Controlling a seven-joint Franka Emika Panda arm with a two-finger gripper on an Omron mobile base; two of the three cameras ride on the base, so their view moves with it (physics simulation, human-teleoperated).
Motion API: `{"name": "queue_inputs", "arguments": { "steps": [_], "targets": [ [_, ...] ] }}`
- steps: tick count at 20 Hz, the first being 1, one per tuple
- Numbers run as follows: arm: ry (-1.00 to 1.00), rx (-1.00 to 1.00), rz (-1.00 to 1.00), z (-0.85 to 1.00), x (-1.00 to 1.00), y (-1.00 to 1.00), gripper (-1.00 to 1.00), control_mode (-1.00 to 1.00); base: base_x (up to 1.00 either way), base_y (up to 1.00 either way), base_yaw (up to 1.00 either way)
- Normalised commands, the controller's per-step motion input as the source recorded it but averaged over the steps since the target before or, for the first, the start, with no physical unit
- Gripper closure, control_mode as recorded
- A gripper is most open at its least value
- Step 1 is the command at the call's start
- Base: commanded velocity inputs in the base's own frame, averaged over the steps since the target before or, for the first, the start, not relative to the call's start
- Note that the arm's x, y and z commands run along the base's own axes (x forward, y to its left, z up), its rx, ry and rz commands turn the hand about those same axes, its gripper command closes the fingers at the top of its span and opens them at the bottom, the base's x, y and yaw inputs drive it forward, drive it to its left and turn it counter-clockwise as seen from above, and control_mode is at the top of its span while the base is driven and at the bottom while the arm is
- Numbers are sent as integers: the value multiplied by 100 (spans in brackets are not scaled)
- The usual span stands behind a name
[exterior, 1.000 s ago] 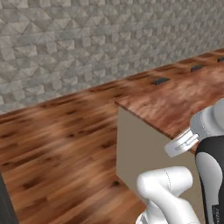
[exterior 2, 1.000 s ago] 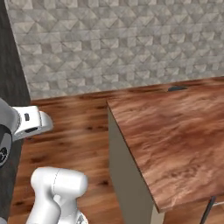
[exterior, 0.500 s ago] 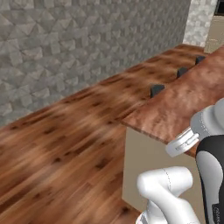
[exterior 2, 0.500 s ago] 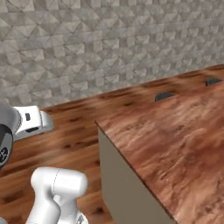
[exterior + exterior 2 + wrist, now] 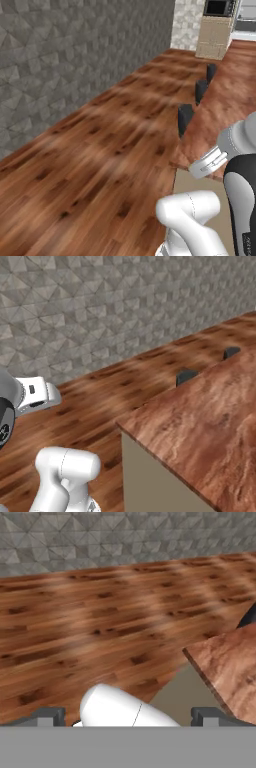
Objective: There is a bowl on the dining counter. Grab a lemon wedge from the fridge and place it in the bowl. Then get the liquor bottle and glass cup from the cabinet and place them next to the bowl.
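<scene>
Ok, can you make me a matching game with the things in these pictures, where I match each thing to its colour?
Things:
1. wall
2. floor
3. stools
4. robot arm

Colours:
A. white
B. grey, with a triangle pattern
C. dark, almost black
D. reddish-brown wood planks

Pairs: 1-B, 2-D, 3-C, 4-A

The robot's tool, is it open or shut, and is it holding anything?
Open and empty: in the hand view the tool has its two dark tips far apart, with nothing between them.
</scene>
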Motion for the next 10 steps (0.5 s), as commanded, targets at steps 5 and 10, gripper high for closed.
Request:
{"name": "queue_inputs", "arguments": {
  "steps": [5, 10],
  "targets": [
    [0, 0, 0, 0, 0, 0, -100, 100, 90, 100, -39],
    [0, 0, 0, 0, 0, 0, -100, 100, 86, 100, -39]
  ]
}}
